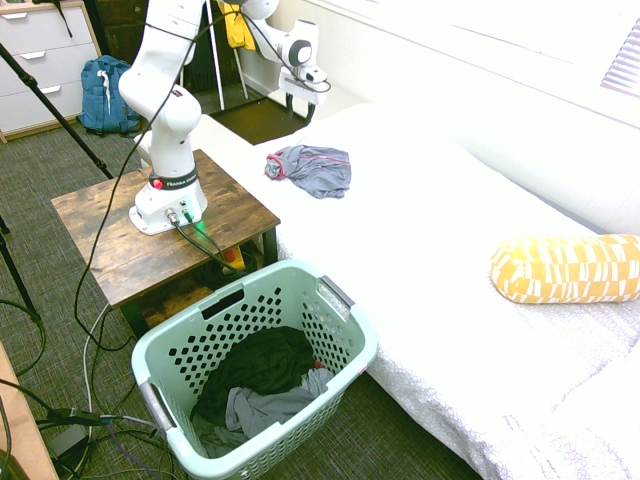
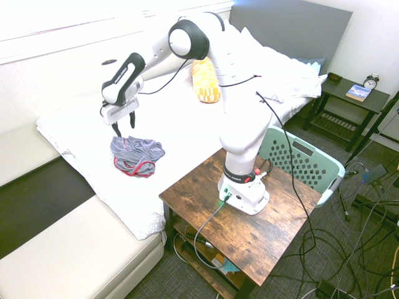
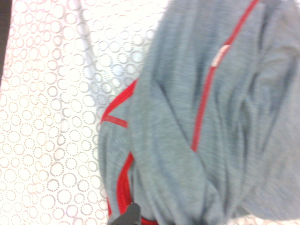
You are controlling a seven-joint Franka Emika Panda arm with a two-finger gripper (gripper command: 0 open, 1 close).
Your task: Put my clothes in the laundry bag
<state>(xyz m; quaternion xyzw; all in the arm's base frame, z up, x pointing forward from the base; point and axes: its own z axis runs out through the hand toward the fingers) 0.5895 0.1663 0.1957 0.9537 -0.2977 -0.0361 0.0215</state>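
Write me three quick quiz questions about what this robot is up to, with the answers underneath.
1. True or false: the grey garment with red trim lies inside the laundry basket.
2. Multiple choice: how does the pincer stand?
A) shut on the garment
B) open and empty
C) shut and empty
3. Fill in the blank: the patterned bolster pillow on the bed is white and ____.

Key: 1. False, it lies on the bed; 2. B; 3. yellow
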